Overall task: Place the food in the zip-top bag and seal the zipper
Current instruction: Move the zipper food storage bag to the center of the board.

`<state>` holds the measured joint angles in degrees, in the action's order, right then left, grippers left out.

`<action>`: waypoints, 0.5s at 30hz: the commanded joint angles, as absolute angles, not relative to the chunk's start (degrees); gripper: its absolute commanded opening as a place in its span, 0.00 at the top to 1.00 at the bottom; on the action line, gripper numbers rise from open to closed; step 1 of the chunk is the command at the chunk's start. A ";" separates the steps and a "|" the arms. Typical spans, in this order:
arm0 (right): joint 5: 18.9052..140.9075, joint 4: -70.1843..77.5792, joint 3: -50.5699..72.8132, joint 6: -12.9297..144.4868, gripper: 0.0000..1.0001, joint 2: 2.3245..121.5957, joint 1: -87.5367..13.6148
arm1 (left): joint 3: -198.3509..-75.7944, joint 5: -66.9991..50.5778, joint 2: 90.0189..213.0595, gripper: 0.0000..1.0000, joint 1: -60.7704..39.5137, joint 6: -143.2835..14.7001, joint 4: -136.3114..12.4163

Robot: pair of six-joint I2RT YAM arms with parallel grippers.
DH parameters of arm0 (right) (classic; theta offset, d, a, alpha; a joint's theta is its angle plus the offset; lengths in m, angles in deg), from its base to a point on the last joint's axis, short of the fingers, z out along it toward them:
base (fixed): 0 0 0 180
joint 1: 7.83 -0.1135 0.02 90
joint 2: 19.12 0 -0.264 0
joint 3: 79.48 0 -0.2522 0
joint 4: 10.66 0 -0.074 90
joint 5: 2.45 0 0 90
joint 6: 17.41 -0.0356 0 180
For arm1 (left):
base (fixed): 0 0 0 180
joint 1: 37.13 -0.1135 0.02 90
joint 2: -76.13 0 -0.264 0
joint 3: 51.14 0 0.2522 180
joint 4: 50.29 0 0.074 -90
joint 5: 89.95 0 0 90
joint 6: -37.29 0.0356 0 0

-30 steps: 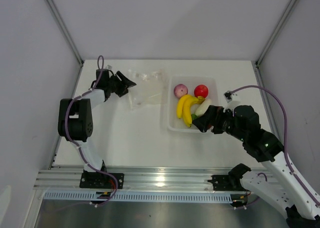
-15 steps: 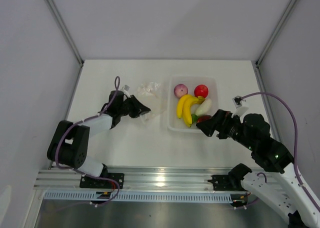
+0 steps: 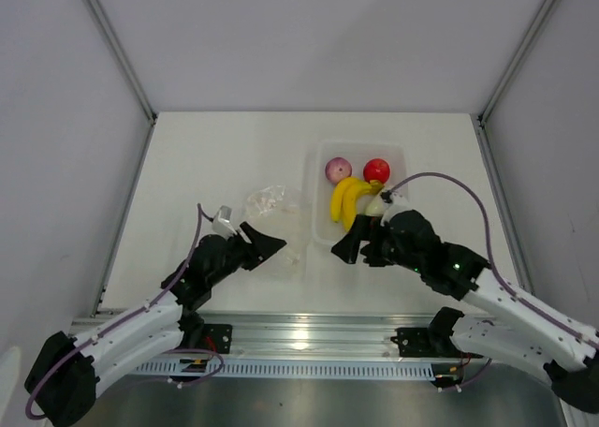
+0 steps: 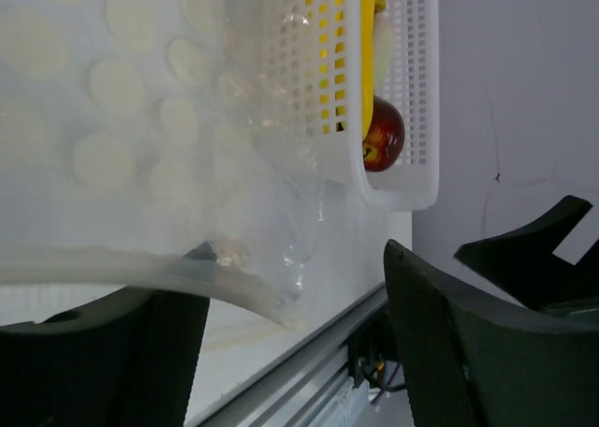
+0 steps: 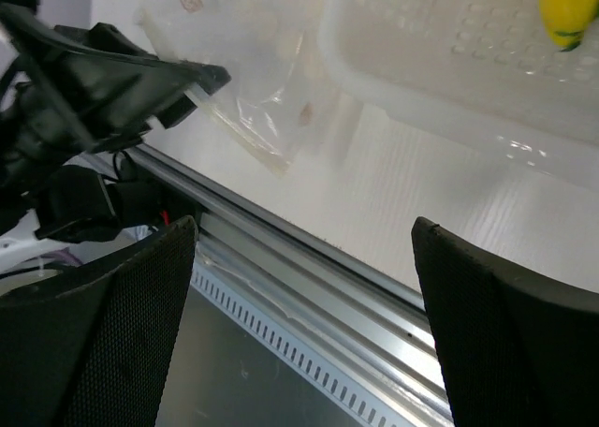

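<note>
The clear zip-top bag [image 3: 277, 219] lies crumpled on the table left of the tray. Its thick mouth strip, the zipper [image 4: 178, 275], drapes over one finger of my left gripper [image 3: 267, 242], whose jaws stand wide apart. The food sits in the white tray [image 3: 316, 223]: yellow banana bunch [image 3: 345, 202], pink-purple onion [image 3: 338, 169], red round fruit [image 3: 376, 170] and white piece [image 3: 376, 203]. The dark red apple [image 4: 383, 146] shows past the tray's rim in the left wrist view. My right gripper [image 3: 354, 243] is open and empty at the tray's near left corner, facing the bag [image 5: 262, 99].
The tray's perforated wall [image 4: 412, 179] stands right beside the bag. The metal rail [image 5: 309, 268] of the table's near edge runs just below both grippers. White walls enclose the table at the back and sides.
My left gripper has come toward the near edge, and the bag has come with it. My right gripper has moved left, off the tray, to its near left corner.
</note>
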<state>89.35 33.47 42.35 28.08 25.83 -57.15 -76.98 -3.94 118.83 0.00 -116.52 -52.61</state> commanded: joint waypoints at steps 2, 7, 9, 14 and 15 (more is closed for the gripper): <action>95.54 23.95 39.48 25.66 0.03 37.09 -63.02 | -75.36 8.39 108.24 0.14 2.42 -120.56 -64.44; 98.09 19.02 38.68 23.29 0.02 42.66 -66.63 | -74.30 11.38 91.72 0.00 2.86 -120.48 -79.05; 98.44 18.49 38.68 22.76 0.03 43.63 -67.24 | -76.58 12.35 84.85 0.02 2.95 -118.37 -86.68; 100.82 19.36 39.55 21.62 0.03 42.67 -69.61 | -85.44 14.03 83.06 0.03 3.04 -112.14 -98.14; 100.91 19.54 39.82 21.62 0.03 41.71 -69.80 | -86.25 13.50 84.12 0.04 3.04 -111.34 -100.15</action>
<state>97.44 21.47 41.37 23.16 43.73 -68.63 -80.89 12.04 82.59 2.58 -116.39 -90.36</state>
